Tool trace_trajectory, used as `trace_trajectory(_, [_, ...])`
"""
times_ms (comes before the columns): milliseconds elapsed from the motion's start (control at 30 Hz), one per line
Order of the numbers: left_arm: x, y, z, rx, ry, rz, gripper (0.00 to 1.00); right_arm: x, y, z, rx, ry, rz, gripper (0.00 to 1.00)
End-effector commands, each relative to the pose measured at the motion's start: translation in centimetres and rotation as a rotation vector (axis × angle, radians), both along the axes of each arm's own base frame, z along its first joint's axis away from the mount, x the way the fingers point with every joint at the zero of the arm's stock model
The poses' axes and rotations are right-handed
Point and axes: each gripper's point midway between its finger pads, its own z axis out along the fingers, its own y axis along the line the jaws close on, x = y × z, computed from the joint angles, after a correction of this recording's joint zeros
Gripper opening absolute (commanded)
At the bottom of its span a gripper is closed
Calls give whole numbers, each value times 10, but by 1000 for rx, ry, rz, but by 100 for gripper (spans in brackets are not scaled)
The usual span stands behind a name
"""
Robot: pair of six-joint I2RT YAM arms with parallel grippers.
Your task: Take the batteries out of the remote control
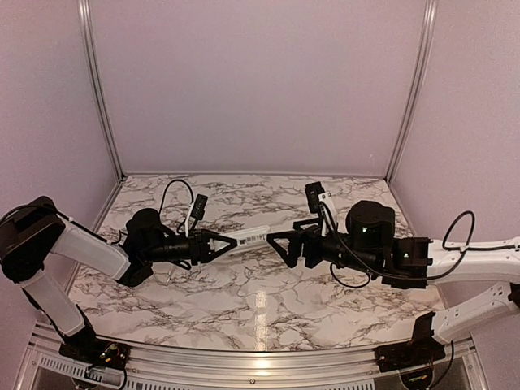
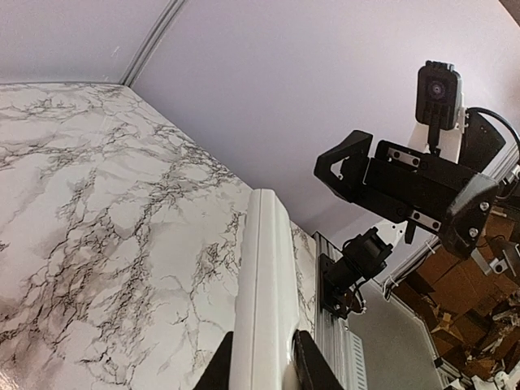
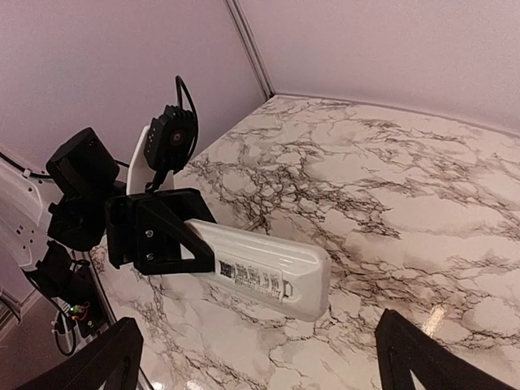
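Item 1, remote (image 1: pixel 250 237): you have it off the table (image 1: pixel 244 309), held in the air about level between the two arms, its long axis running left to right. It is white and slim. The right wrist view shows a printed label (image 3: pixel 253 278) with a barcode on the face turned toward that camera, and a rounded free end. Item 2, left gripper (image 1: pixel 221 243): closed down on the remote's left end, one finger (image 2: pixel 313 370) pressed on each long side, so that most of the body juts out beyond the tips. Item 3, right gripper (image 1: pixel 276 245): spread wide and carrying nothing, faced toward the remote's free end. In its own wrist view the two fingers (image 3: pixel 99 364) stand far apart at the bottom corners, with the remote ahead of them rather than between them. From above, the free end appears to reach the lower fingertip, but you cannot tell from that view whether they touch. Item 4, table: marbled white and grey, under both arms, walled by plain pale panels (image 1: pixel 260 81) on three sides. Item 5, left wrist camera (image 3: pixel 172 134): dark block on a white bracket, above the left gripper.
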Motion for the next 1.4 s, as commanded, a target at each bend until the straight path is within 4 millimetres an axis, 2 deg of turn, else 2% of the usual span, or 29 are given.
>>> trace_trajectory(0, [18, 7, 1, -69, 57, 9, 0, -4, 20, 4, 8, 14, 63, 98])
trace_trajectory(200, [29, 2, -11, -18, 96, 35, 0, 0, 46, -8, -48, 14, 55, 97])
trace_trajectory(433, [40, 11, -14, 20, 135, 132, 0, 7, 67, -14, -41, 30, 51, 97])
trace_trajectory(667, [42, 8, -20, 31, 174, 134, 0, 13, 69, -13, -31, 38, 23, 95])
trace_trajectory(867, [37, 5, -15, 7, 190, 107, 0, 17, 74, -16, -5, 70, 72, 95])
trace_trajectory(1367, [32, 3, -11, 6, 198, 103, 0, 37, 71, -24, 8, 107, 51, 93])
